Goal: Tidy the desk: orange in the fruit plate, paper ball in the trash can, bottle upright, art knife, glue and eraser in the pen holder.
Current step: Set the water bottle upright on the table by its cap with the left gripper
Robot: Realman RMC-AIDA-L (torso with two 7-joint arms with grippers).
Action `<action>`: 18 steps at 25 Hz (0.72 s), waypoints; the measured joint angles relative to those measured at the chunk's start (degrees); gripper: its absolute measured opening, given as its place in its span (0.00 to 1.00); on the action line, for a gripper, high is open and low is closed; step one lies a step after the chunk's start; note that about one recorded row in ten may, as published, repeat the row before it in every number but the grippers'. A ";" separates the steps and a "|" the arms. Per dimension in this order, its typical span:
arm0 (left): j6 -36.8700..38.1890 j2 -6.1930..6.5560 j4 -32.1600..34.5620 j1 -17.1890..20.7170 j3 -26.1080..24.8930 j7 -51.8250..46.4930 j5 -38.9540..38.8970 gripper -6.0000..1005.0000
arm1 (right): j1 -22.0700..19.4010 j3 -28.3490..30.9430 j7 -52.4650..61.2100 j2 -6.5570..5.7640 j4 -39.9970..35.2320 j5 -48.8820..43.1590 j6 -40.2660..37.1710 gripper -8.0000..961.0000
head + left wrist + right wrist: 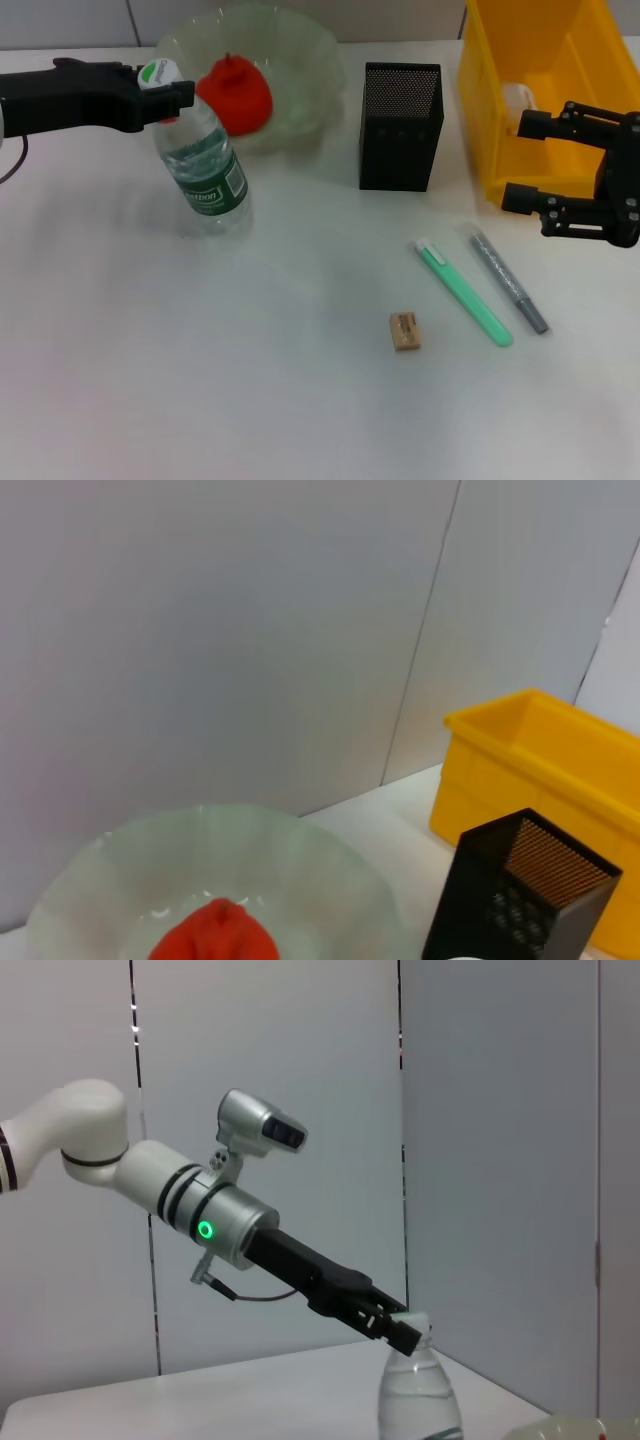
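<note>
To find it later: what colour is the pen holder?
Black mesh; the pen holder shows best in the head view.

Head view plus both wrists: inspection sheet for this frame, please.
Surface: white desk, dry, no spills.
Bottle: standing upright near the fruit plate, cap held by the left gripper.
Orange: in the fruit plate.
Paper ball: white lump in the yellow trash bin.
Pen holder: black mesh, upright; inside not visible.
Art knife, glue, eraser: lying on the desk, apart from each other.
Clutter: nothing seen.
Right gripper: jaws open, empty, at the bin's near side.
Cables: dark lead at the desk's left edge.
Surroundings: grey wall panels.
</note>
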 joint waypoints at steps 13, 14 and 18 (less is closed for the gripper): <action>-3.55 0.10 -4.01 -0.33 0.12 5.50 -3.00 0.46 | 0.04 -0.07 0.11 0.00 0.03 0.00 -0.01 0.82; -3.71 0.10 -4.08 -0.34 0.11 5.71 -3.02 0.46 | 0.04 -0.09 0.11 0.00 0.03 0.00 0.01 0.82; -4.41 0.05 -4.48 -0.36 0.12 6.80 -3.17 0.46 | 0.08 -0.13 0.11 0.00 0.06 0.00 0.21 0.82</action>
